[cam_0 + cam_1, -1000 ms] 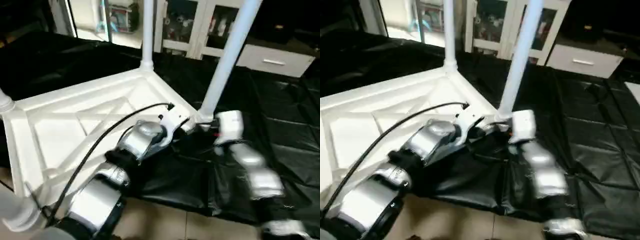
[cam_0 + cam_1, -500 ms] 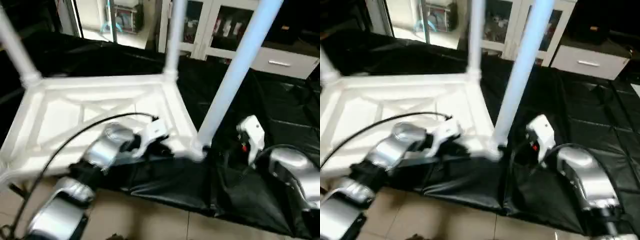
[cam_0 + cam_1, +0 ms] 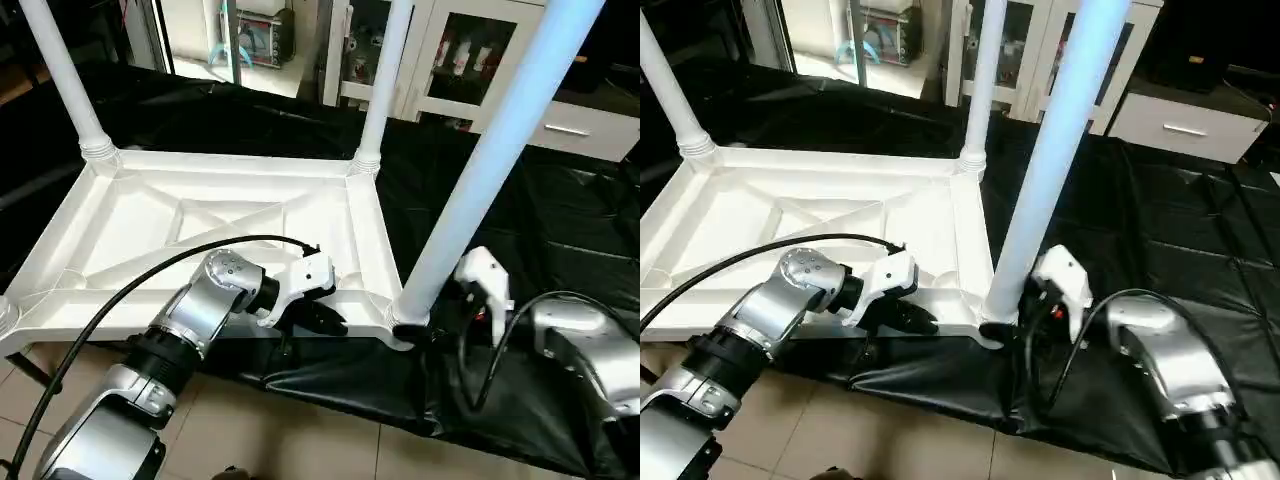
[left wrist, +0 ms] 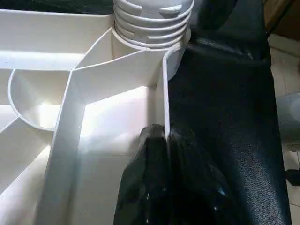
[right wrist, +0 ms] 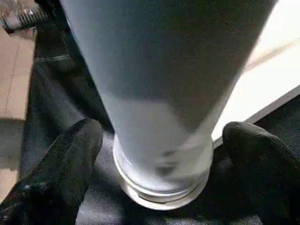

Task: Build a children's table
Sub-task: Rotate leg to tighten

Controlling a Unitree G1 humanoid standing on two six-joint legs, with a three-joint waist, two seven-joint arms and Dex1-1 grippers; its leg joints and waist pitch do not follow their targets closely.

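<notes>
- Left tool is closed on the thin near rim of the table top, beside the corner socket.
- Right tool stands wide, one finger either side of the near leg, not touching.
- Three upright legs are visible; the top lies underside up on black sheet, with free room around.

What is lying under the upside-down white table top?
Under the table top lies a black sheet, spread past it to the right and behind. At the near edge, beige floor tiles show. What lies beneath the panel's middle is covered.
</notes>
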